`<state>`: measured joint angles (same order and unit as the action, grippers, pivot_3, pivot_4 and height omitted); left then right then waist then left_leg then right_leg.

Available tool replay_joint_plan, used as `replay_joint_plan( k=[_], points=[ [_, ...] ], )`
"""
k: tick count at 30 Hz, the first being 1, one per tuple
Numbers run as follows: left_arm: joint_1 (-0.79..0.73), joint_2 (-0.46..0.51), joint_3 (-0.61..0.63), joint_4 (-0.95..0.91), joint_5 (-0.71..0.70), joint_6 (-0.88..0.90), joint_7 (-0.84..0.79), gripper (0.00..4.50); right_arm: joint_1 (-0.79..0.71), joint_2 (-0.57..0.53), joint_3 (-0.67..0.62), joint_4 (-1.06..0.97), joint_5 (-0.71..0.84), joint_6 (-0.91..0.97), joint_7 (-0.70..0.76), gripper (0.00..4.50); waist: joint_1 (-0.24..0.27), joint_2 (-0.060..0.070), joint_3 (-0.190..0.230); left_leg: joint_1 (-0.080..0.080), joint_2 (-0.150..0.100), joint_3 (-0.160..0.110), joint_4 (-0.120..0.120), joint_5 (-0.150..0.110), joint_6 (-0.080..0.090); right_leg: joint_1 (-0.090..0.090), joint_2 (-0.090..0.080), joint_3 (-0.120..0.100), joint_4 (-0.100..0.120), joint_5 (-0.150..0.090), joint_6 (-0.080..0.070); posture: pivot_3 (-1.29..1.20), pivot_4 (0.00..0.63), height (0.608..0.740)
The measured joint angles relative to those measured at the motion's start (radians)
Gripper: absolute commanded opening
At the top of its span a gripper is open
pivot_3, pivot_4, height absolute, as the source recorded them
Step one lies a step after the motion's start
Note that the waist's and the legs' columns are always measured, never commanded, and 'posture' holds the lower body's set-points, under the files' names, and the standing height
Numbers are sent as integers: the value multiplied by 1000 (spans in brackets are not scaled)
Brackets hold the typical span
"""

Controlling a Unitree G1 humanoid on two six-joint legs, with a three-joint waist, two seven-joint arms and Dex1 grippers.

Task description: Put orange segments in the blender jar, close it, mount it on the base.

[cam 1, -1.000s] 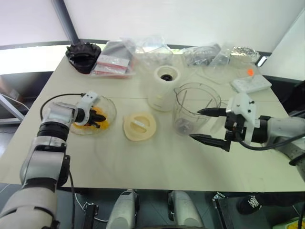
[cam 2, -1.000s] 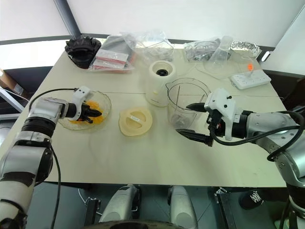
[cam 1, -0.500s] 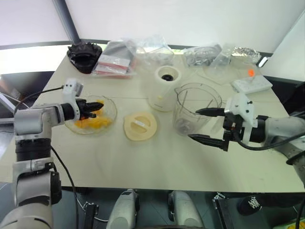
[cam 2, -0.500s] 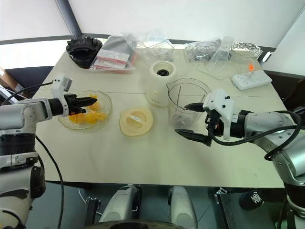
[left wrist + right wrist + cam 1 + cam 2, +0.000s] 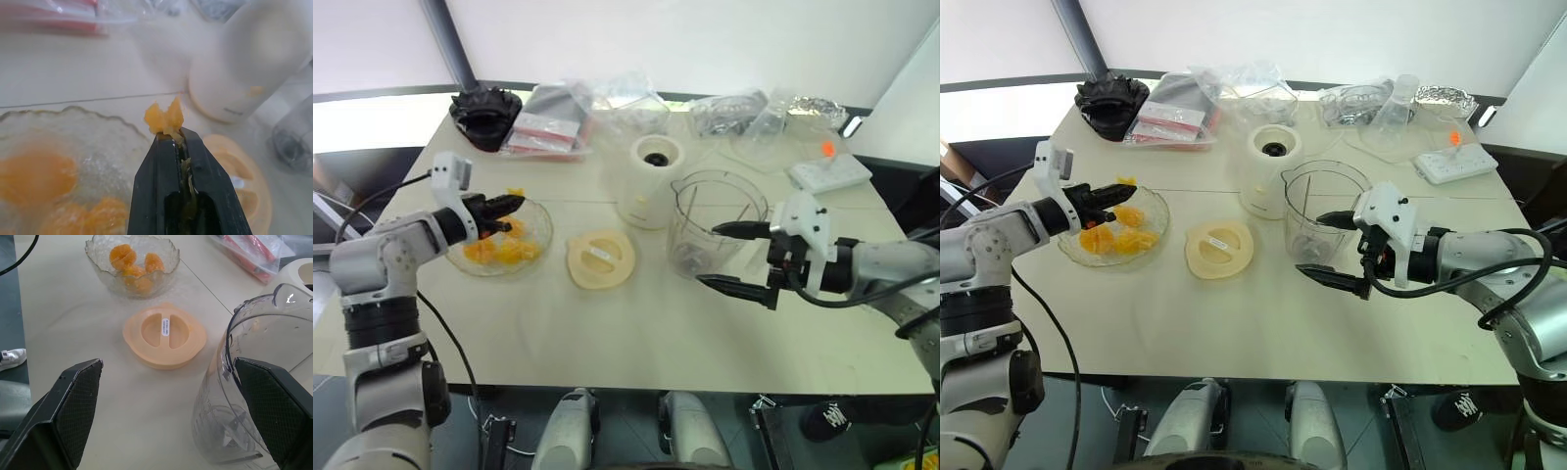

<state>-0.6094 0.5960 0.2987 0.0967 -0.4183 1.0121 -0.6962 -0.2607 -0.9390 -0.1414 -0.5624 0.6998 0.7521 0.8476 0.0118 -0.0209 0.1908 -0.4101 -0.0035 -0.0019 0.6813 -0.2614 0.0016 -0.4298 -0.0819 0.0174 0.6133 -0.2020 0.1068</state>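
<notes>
Above the shallow clear glass bowl [image 5: 501, 237] at 9 o'clock, one glossy orange segment [image 5: 165, 117] is pinched by the left gripper [image 5: 512, 204], lifted for transfer. Right gripper [image 5: 732, 258] is held wide apart beside the clear plastic blender jar [image 5: 715, 223], likely to steady it.

L tool [image 5: 171, 139] lifted orange segment [image 5: 164, 117] out of bowl [image 5: 540, 227].

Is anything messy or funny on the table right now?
Nothing is spilled or tipped. The blender jar stands upright, not yet on the base, and its lid lies flat on the table. The one odd bit: the orange segment pinched in the left gripper looks ragged and squashed.
</notes>
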Motion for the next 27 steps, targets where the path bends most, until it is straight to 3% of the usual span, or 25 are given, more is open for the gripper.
replay_joint_plan(
  k=[3, 9, 12, 16, 27],
  points=[
    [-16, 37, -89, 35, 63, -29, 37, 42, 3, 10, 0, -4, 0, 1, -8, 4500, 1, 0, 0, 0, 0, 0, 0, 0, 0, 0, 0, 0, 0, 0, 0, 0, 150, 740],
    [-128, 154, -410, 181, 310, -228, 19, 42, -10, 10, 13, -2, 0, 2, 3, 4500, 0, 0, 0, 0, 0, 1, 0, 0, 0, 0, 0, 0, -1, 0, 0, 0, 150, 740],
    [-197, 162, -513, 261, 390, -347, -35, 873, -36, 10, 39, 4, -2, 1, 21, 4500, 0, 0, 0, 0, 0, 1, -1, 0, 0, 0, 0, 0, -1, 0, -1, 0, 150, 740],
    [-275, 162, -610, 421, 502, -517, -82, 2812, -56, 10, 52, 19, -10, -2, 32, 4500, -1, 0, 0, -1, 0, 1, -1, 0, 0, -1, -1, 0, -2, 0, 0, 0, 150, 740],
    [-367, 132, -688, 709, 666, -778, -152, 2812, -39, 19, 47, 5, -11, -6, 10, 4500, 1, 0, 0, -2, 0, 1, -1, 0, 0, -1, -1, 0, -2, 0, 0, 0, 150, 740]
  ],
)
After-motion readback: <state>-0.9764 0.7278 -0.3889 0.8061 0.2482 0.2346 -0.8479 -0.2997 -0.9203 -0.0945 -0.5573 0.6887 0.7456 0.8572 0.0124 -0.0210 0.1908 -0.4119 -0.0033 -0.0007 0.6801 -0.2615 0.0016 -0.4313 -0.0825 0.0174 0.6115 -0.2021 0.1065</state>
